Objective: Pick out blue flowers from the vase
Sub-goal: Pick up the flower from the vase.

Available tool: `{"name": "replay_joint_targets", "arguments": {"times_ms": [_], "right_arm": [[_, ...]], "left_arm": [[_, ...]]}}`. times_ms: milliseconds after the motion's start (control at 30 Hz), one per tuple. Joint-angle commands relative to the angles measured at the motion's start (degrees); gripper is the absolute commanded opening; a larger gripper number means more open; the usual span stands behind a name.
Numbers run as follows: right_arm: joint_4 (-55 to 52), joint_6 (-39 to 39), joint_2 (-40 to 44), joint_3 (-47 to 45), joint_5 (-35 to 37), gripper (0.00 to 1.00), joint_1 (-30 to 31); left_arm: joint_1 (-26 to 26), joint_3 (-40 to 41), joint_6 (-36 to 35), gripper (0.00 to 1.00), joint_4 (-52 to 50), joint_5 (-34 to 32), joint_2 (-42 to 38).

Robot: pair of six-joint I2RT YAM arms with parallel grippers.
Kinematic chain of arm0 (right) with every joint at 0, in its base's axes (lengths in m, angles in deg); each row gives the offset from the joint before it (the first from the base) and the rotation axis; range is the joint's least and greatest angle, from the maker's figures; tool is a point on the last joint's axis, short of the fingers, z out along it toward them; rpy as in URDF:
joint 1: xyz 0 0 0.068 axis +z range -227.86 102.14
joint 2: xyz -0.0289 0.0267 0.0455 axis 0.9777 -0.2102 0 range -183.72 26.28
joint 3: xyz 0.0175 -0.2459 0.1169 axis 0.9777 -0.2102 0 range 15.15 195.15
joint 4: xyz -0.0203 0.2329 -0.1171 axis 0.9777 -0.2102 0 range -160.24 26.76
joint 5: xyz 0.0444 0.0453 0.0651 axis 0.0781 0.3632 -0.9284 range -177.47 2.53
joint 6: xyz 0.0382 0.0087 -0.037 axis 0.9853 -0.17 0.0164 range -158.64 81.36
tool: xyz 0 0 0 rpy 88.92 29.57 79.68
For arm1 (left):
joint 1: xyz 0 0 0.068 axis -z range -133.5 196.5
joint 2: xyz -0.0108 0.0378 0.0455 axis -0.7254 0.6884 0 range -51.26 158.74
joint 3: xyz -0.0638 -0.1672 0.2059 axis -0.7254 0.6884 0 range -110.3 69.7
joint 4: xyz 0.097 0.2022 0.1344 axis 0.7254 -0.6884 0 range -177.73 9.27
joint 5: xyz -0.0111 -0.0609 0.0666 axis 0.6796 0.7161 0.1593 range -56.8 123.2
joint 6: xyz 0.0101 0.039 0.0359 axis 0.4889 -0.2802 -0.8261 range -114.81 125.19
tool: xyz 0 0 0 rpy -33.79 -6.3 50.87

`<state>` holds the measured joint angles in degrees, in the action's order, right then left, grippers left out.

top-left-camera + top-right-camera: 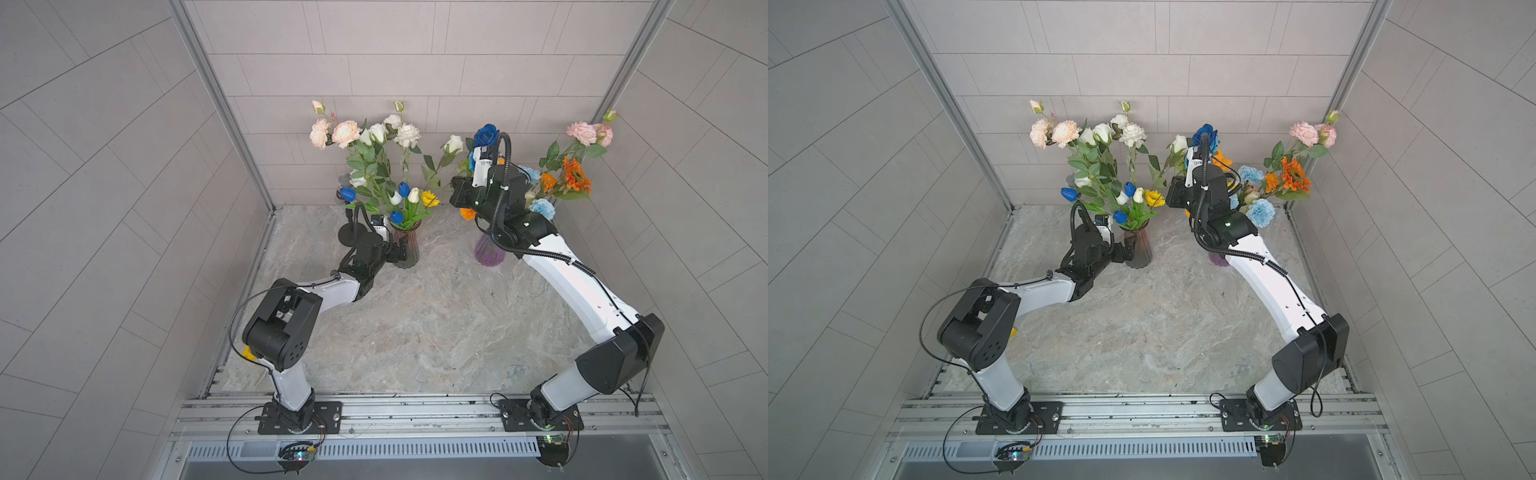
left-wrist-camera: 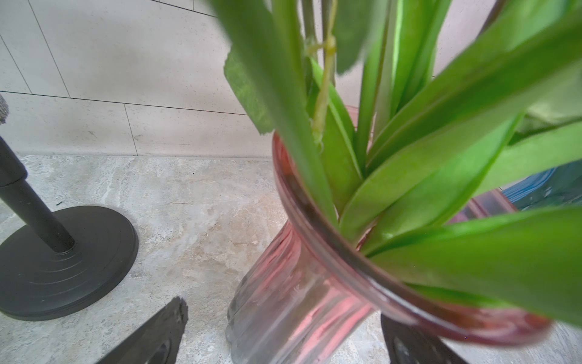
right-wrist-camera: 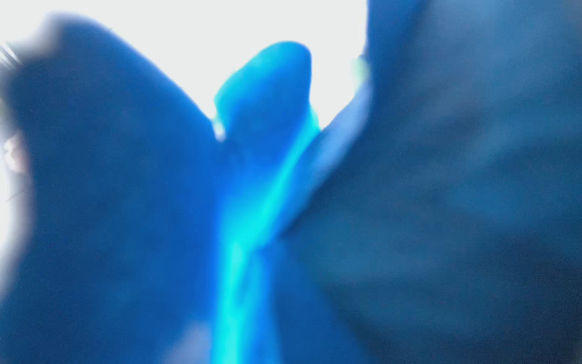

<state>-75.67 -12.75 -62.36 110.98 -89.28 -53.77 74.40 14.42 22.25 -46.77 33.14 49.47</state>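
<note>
Marble table (image 1: 415,332) holds two vases at its far side; the pink vase (image 2: 299,299), on the left, stands between the wide-spread fingers of the left gripper (image 2: 283,340); the purple vase (image 1: 488,251) stands on the right; above it the right gripper (image 1: 482,151) is clenched just under a blue rose (image 1: 486,134), whether on its stem I cannot tell; pale blue carnations (image 1: 542,208) bloom nearby; small blue tulips (image 1: 397,216) sit in the pink vase.

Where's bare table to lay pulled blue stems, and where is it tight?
Free: the broad marble tabletop in front of both vases, between left arm and right arm, down to the front rail. Narrower strip between the pink vase and purple vase. Crowded: back left, where stand base, left gripper and pink vase bunch together.
</note>
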Motion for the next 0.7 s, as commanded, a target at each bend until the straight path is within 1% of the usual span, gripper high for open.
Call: {"name": "replay_joint_targets", "arguments": {"times_ms": [0, 200, 433, 667], "right_arm": [[-0.73, -5.66, 3.04, 2.92, 1.93, 0.0, 1.03], [-1.28, -8.35, 3.91, 4.0, 2.81, 0.0, 1.77], [-4.57, -10.8, 4.88, 8.59, 2.78, 0.0, 1.84], [-5.37, -11.48, 6.26, 8.9, 2.8, 0.0, 1.9]], "left_arm": [[0.32, -0.7, 0.43, 1.0, 0.51, -0.2, -0.31], [0.32, -0.53, 0.18, 1.0, 0.23, -0.45, -0.54], [0.32, -0.33, 0.28, 1.0, 0.15, -0.65, -0.47], [0.36, 0.78, 0.31, 1.0, 0.15, -0.86, -1.32]]}}
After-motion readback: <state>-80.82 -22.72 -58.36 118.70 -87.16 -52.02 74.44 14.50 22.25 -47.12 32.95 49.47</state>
